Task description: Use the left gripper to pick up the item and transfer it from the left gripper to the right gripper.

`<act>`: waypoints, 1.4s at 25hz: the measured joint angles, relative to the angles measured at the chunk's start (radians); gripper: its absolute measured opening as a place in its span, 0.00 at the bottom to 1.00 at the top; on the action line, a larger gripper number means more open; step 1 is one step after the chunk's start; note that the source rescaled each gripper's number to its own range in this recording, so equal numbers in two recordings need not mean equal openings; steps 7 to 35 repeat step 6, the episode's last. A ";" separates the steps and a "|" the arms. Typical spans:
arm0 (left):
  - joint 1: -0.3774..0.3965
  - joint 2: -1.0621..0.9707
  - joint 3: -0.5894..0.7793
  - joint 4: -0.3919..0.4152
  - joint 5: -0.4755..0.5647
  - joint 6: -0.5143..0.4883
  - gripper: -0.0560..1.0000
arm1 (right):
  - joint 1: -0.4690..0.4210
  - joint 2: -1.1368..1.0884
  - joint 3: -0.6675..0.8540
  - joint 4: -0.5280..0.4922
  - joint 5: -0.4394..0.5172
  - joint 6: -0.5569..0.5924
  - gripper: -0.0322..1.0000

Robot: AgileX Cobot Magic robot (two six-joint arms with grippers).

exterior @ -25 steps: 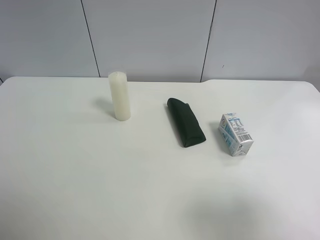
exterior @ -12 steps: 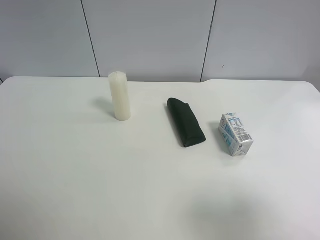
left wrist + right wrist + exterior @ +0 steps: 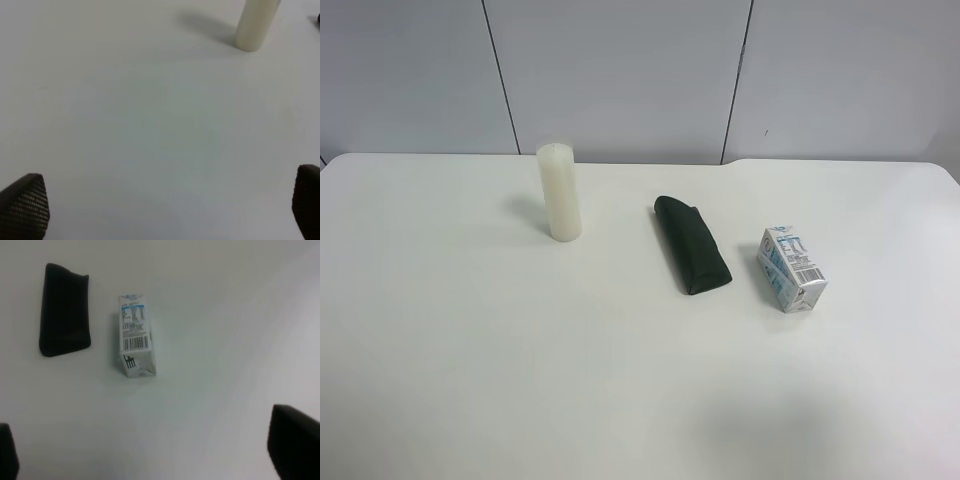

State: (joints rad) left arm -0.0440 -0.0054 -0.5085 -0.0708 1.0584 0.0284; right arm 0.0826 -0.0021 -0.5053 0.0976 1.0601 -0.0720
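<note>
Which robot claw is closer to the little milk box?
Probably the right. The right gripper looks down on the carton, which lies apart from its open fingertips. The left gripper sees the candle and an edge of the pouch; the carton is outside its view.

Exterior high view: raised, looking obliquely down the table (image 3: pixel 470 380) toward the back wall (image 3: pixel 620 70), taking in candle (image 3: pixel 560 191), pouch (image 3: pixel 692 258) and carton (image 3: pixel 791 268). Right wrist view: closer, steeply downward, sharing pouch (image 3: pixel 64 309) and carton (image 3: pixel 136 335). Left wrist view: raised, sharing the candle (image 3: pixel 256 25).
</note>
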 joint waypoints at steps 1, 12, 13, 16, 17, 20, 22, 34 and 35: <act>0.000 0.000 0.000 0.000 0.000 0.000 1.00 | 0.000 0.000 0.000 0.000 0.000 0.000 1.00; 0.000 0.000 0.000 0.000 0.000 0.000 1.00 | 0.000 0.000 0.000 0.000 0.000 0.000 1.00; 0.000 0.000 0.000 0.000 0.000 0.000 1.00 | 0.000 0.000 0.000 0.000 0.000 0.000 1.00; 0.000 0.000 0.000 0.000 0.000 0.000 1.00 | 0.000 0.000 0.000 0.000 0.000 0.000 1.00; 0.000 0.000 0.000 0.000 0.000 0.000 1.00 | 0.000 0.000 0.000 0.000 0.000 0.000 1.00; 0.000 0.000 0.000 0.000 0.000 0.000 1.00 | 0.000 0.000 0.000 0.000 0.000 0.000 1.00; 0.000 0.000 0.000 0.000 0.000 0.000 1.00 | 0.000 0.000 0.000 0.000 0.000 0.000 1.00; 0.000 0.000 0.000 0.000 0.000 0.000 1.00 | 0.000 0.000 0.000 0.000 0.000 0.000 1.00; 0.000 0.000 0.000 0.000 0.000 0.000 1.00 | 0.000 0.000 0.000 0.000 0.000 0.000 1.00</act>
